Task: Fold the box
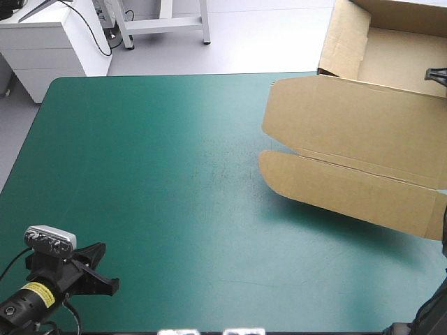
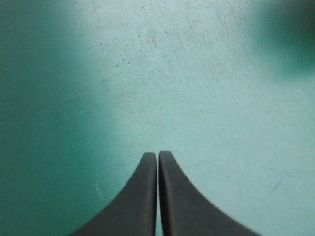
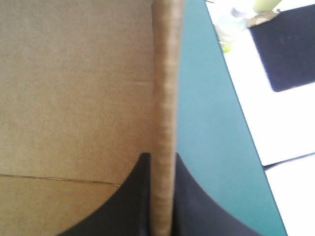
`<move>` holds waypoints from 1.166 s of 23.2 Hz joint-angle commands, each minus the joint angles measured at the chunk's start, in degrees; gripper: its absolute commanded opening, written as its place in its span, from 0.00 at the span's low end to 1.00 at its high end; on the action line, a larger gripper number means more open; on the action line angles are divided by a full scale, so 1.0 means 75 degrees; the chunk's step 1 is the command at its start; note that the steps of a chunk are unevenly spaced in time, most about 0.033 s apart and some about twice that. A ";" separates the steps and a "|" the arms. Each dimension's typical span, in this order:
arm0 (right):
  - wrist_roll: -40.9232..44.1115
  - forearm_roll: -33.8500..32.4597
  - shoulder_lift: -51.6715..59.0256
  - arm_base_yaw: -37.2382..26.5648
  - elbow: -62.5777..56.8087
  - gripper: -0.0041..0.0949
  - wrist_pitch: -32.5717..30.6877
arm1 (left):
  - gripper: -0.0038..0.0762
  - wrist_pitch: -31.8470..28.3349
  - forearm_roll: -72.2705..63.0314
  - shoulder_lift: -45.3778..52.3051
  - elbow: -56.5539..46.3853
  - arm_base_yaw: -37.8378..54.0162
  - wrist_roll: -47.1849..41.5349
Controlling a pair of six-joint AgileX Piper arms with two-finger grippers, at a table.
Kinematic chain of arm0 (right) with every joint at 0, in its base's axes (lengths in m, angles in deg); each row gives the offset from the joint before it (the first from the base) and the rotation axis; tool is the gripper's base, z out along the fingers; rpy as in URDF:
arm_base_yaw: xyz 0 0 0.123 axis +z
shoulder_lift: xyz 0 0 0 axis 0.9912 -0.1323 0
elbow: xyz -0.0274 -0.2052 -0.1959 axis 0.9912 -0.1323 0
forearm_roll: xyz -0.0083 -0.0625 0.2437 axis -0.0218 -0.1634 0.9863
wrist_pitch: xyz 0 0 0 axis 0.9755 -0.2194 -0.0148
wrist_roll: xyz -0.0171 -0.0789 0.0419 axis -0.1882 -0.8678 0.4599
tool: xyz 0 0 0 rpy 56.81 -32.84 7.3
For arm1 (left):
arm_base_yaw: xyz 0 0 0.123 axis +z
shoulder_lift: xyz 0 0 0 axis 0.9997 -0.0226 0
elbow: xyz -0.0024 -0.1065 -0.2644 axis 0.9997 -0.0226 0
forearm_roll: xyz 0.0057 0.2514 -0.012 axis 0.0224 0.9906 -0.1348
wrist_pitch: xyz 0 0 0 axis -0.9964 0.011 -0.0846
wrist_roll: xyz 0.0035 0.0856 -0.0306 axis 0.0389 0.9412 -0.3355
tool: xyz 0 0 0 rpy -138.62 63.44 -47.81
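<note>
The brown box (image 1: 356, 125) lies at the table's right side as a partly raised sheet. Its broad panel is tilted, a long front flap (image 1: 349, 188) hangs above the teal-green cover and casts a shadow, and walls stand up at the far end (image 1: 346, 35). My right gripper (image 3: 162, 158) is shut on a board edge (image 3: 166, 98) that runs straight out between its fingers. In the high view only a dark sliver of that gripper (image 1: 444, 234) shows at the upper right edge. My left gripper (image 1: 106, 269) is near the table's front left corner, shut and holding nothing (image 2: 157, 155), far from the box.
The box reaches past the table's right and far edges. In the right wrist view the table's edge (image 3: 236, 113) runs close beside the held board, with white floor and a dark mat (image 3: 288, 49) beyond it. A white cabinet (image 1: 49, 42) stands beyond the far left corner.
</note>
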 commanded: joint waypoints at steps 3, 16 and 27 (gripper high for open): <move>0.0025 0.0160 -0.0241 -0.0805 0.0225 0.02 0.0175 | 0.04 -0.0637 -0.0002 -0.0056 0.0206 -0.0031 -0.0044; -0.0050 0.0084 -0.1650 -0.0877 0.0225 0.24 -0.0044 | 0.04 -0.0650 0.0017 -0.0056 0.0206 -0.0031 -0.0044; -0.0158 0.2049 0.0169 -0.0803 0.0222 0.63 -0.0075 | 0.04 -0.0725 0.0031 -0.0056 0.0106 -0.0031 -0.0013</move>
